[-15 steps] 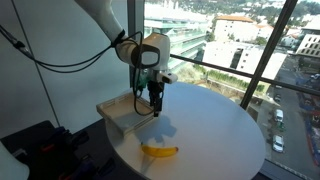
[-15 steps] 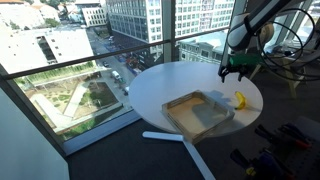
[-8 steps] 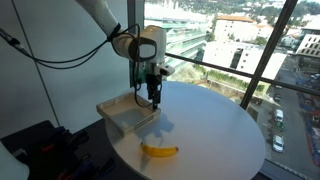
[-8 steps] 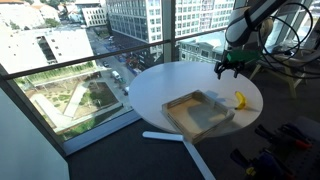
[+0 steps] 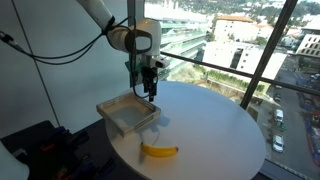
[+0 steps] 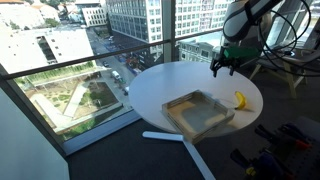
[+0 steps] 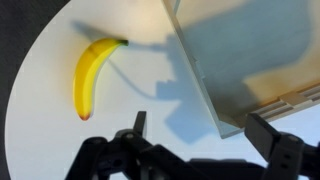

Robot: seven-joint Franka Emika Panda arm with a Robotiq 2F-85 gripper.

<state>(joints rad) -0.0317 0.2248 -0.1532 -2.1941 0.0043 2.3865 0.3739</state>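
Hand (image 7: 200,125) spread wide, banana (image 7: 92,75), tray (image 7: 250,60) below

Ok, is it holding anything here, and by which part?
Nothing is held. The jaws stand open and empty in the air; the banana and the tray lie below them, untouched.

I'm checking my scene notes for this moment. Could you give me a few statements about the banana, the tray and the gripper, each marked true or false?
1. The gripper is open and holds nothing. True.
2. The yellow banana lies inside the shallow tan rectangular tray. False: it lies on the round white table, outside the tray.
3. The banana and the tray are apart, not touching. True.
4. The gripper is touching the banana. False: it hangs in the air above the table by the tray, clear of the banana.
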